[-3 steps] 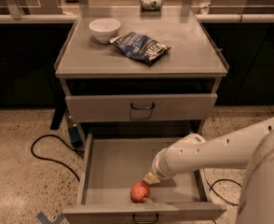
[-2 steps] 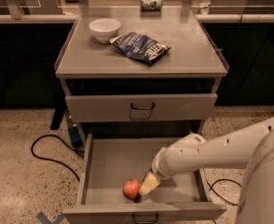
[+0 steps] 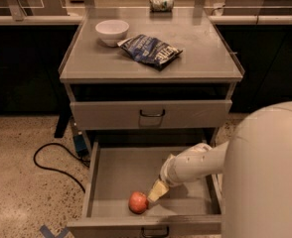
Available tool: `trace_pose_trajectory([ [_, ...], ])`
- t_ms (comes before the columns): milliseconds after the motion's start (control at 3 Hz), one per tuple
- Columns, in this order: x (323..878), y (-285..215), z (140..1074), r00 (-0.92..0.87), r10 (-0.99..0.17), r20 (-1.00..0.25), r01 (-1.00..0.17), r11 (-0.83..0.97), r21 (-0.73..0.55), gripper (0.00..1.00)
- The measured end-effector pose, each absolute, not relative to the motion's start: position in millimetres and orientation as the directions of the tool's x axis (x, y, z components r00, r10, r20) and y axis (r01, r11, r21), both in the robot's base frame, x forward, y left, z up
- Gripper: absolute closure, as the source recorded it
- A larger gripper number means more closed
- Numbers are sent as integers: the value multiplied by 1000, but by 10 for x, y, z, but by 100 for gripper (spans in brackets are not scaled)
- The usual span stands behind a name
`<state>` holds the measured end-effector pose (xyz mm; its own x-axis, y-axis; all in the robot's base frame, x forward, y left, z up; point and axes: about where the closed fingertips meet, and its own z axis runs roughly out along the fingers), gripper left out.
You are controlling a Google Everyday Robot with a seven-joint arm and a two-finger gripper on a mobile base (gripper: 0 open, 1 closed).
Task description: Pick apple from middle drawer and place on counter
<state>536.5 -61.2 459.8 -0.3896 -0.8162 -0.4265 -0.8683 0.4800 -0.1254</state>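
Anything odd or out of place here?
Nothing damaged or spilled. A crumpled chip bag sits askew on the counter; a can lies on its side on the ledge behind. The gripper is in the open drawer, beside the apple.

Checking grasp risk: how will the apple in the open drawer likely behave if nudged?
The apple is round and lies on the flat floor of the middle drawer, so a nudge from the gripper beside it would probably roll it. It looks firm, likely keeping shape. Its smooth skin may slip.
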Motion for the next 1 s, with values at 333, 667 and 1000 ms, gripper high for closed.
trace_pose_trajectory([
  [333, 5490, -437, 4140, -390, -800, -457, -875, 476, -86, 0],
  [667, 5490, -436, 4140, -389, -800, -457, -875, 476, -86, 0],
  [1000, 5387, -240, 4067, -359, -823, -440, -906, 421, -50, 0],
])
